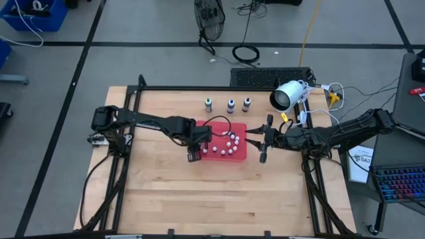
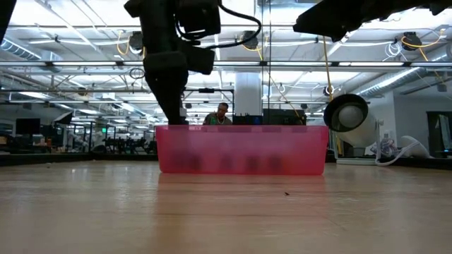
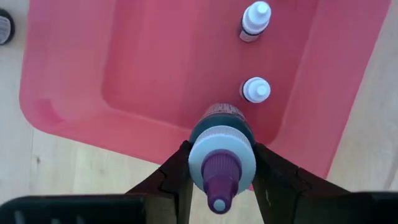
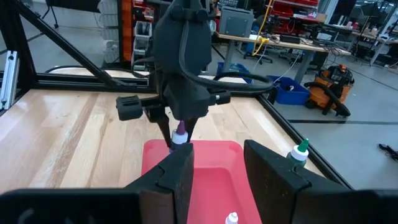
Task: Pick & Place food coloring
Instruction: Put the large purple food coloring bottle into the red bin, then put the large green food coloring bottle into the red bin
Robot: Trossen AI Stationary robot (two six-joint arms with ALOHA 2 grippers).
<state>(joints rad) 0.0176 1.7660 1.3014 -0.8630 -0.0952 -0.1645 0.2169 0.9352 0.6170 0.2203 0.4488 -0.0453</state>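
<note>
My left gripper (image 1: 201,143) hangs over the left end of the pink tray (image 1: 238,155), shut on a food coloring bottle (image 3: 222,134) that has a purple tip, a white collar and a dark teal body. Three more food coloring bottles (image 1: 230,104) stand on their bases on the table past the tray's far side. The green-topped one (image 4: 299,152) also shows in the right wrist view. My right gripper (image 1: 261,139) is open beside the tray's right end and touches nothing. My left gripper pinches the bottle's upper body (image 3: 219,119), just below the white collar, between its two fingers (image 3: 177,171). The fingers come from above, pointing down. The bottle stays upright, purple tip up, over the tray's left wall (image 3: 155,140); its lower end is hidden.
Several small white-capped pieces (image 3: 255,90) lie inside the tray. A white cylinder-shaped lamp (image 1: 287,95) and cables sit at the table's far right corner. Bare wood lies toward the near edge (image 1: 219,199). A person shows far behind the tray (image 2: 222,113).
</note>
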